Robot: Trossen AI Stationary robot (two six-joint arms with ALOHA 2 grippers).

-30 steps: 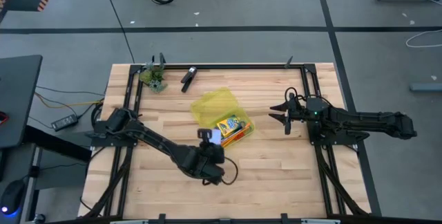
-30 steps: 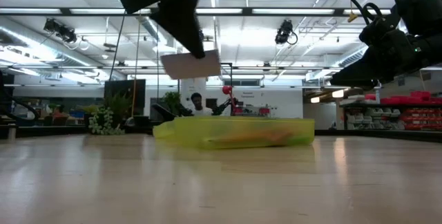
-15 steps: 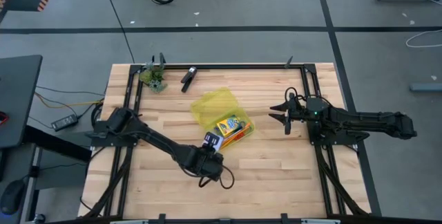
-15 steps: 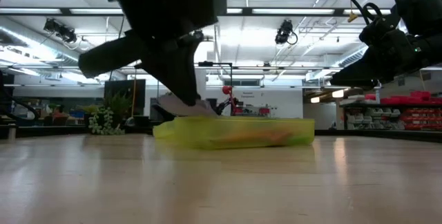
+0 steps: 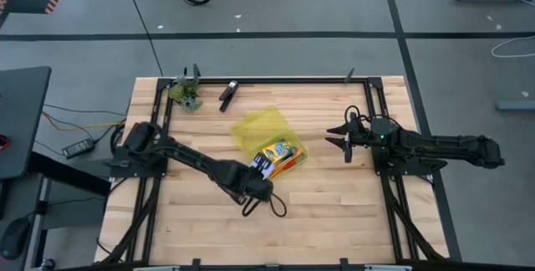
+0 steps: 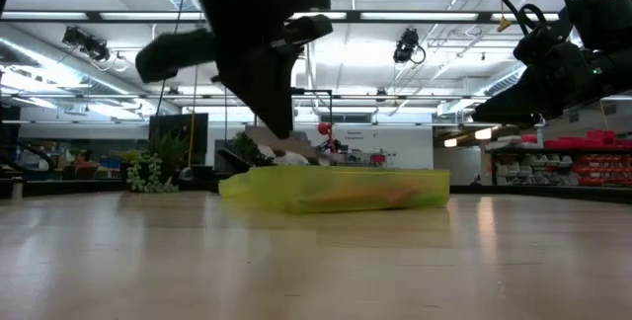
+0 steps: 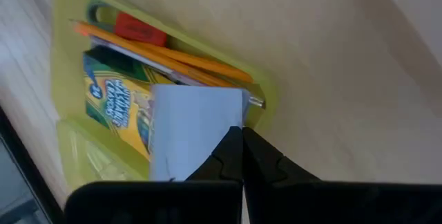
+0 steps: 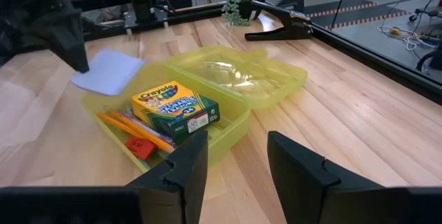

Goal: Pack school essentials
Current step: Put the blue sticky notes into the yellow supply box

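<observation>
A translucent yellow case (image 5: 282, 155) lies open mid-table, its lid (image 5: 257, 126) flat on the far-left side. Inside it are the yellow-green crayon box (image 8: 176, 106), orange and pink pencils (image 8: 131, 131), a red eraser (image 8: 140, 146) and green-handled scissors (image 7: 97, 10). My left gripper (image 5: 255, 181) hangs at the case's near-left corner, shut on the pale blue-white note pad (image 5: 260, 165). My right gripper (image 5: 345, 140) waits open to the right of the case, touching nothing. My left gripper pinches the note pad between its two fingers (image 7: 259, 162) at the pad's near edge (image 7: 221, 124), close to a corner. It comes from the table's left side, slanting down. The pad (image 8: 110, 72) hangs tilted just over the case's rim and the crayon box; I cannot tell whether it touches them.
A black clip-like object (image 5: 228, 94) and a small green plant (image 5: 187, 94) sit near the far-left edge. A dark frame (image 5: 368, 104) runs along the table's sides. Bare wood lies near and right of the case.
My left gripper has come down and moved slightly toward the far edge, tipping as it went. It has carried the note pad from well above the table to just over the case's near-left corner. It has stayed shut on the pad.
</observation>
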